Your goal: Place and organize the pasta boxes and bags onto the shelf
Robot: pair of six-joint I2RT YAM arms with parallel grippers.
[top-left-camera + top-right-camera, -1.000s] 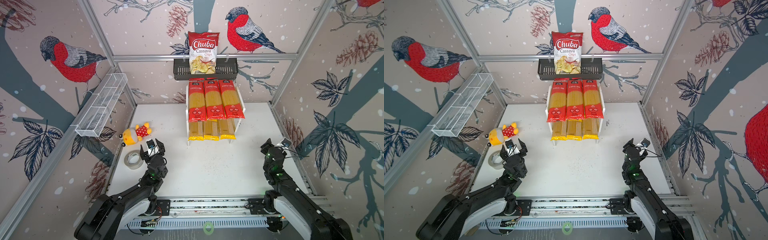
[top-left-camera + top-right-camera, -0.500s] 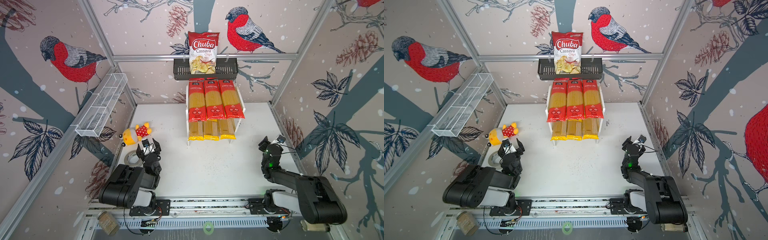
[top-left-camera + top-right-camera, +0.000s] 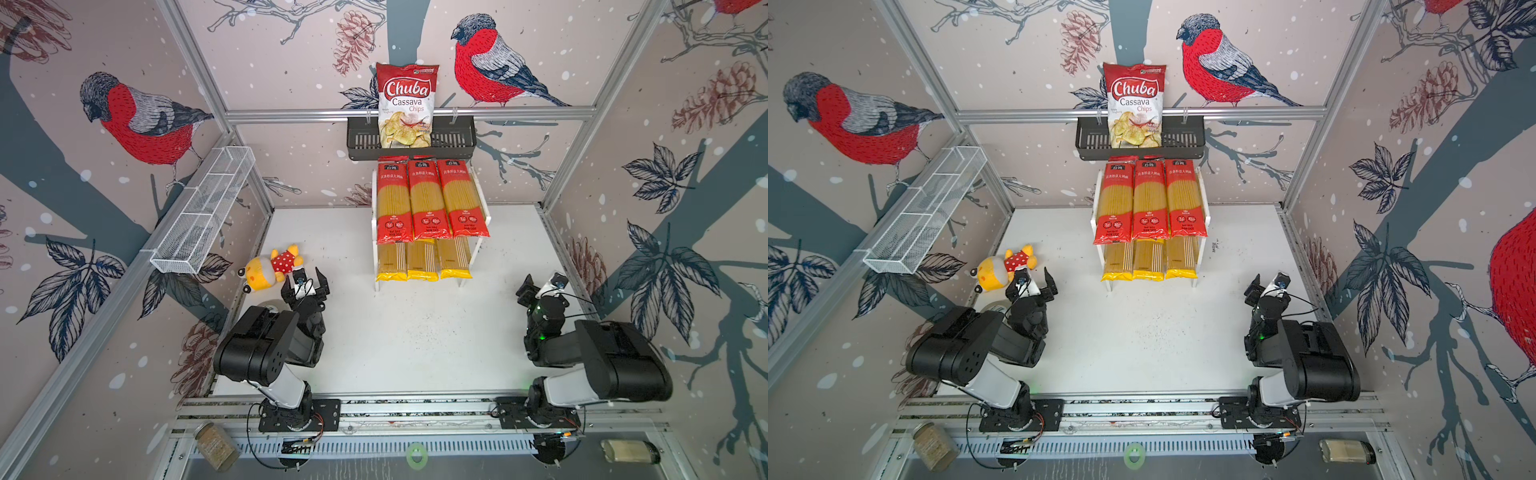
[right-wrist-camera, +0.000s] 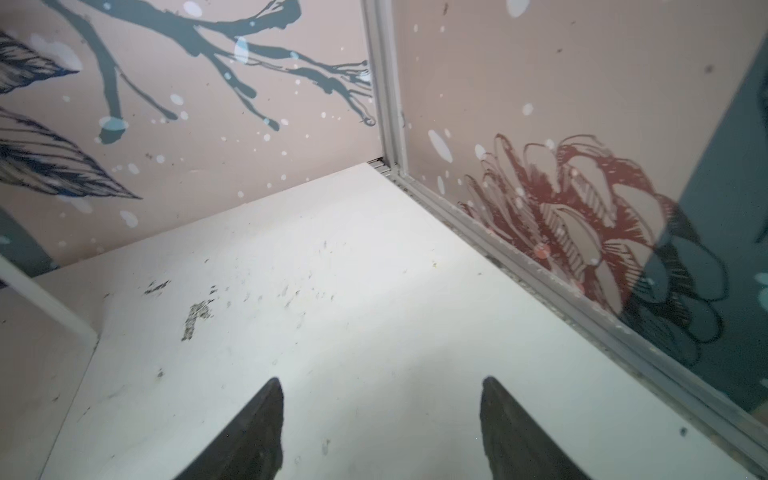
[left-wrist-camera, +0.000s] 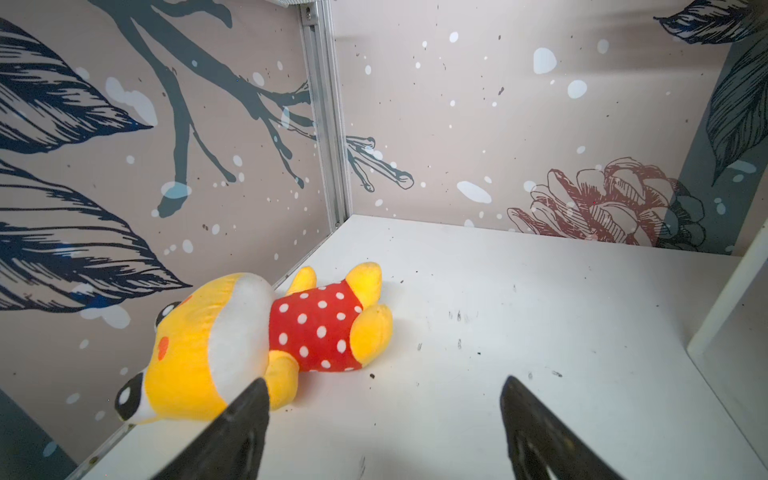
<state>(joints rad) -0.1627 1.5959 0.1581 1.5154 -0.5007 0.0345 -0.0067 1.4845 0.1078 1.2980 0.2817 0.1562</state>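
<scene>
top views both show the shelf [image 3: 1200,257] standing at the back middle of the white desk [image 3: 415,332], close to the rear wall, with all six spaghetti packs on it. three red packs [image 3: 428,203] lie side by side on the upper board, touching one another. three yellow packs [image 3: 422,259] lie side by side on the lower board, their far ends hidden under the red ones. above the shelf a black slotted basket [image 3: 453,139] hangs from the rear rail, with a chuba cassava chips bag [image 3: 405,106] standing upright in it. a white wire basket [image 3: 203,212] hangs on the left wall. the left arm [image 3: 266,345] is folded low at the front left of the desk. the left jaws stand wide apart and hold nothing, just beside a yellow plush toy [image 5: 266,340] in a red dotted dress that lies on its side near the left wall. in the left wrist view one fingertip [image 5: 253,399] overlaps the toy's head, and whether it touches cannot be told. the right arm [image 3: 602,361] is folded at the front right. the right jaws stand wide and empty over bare desk near the right wall, as the right wrist view shows. both arms are well apart from the shelf.
</scene>
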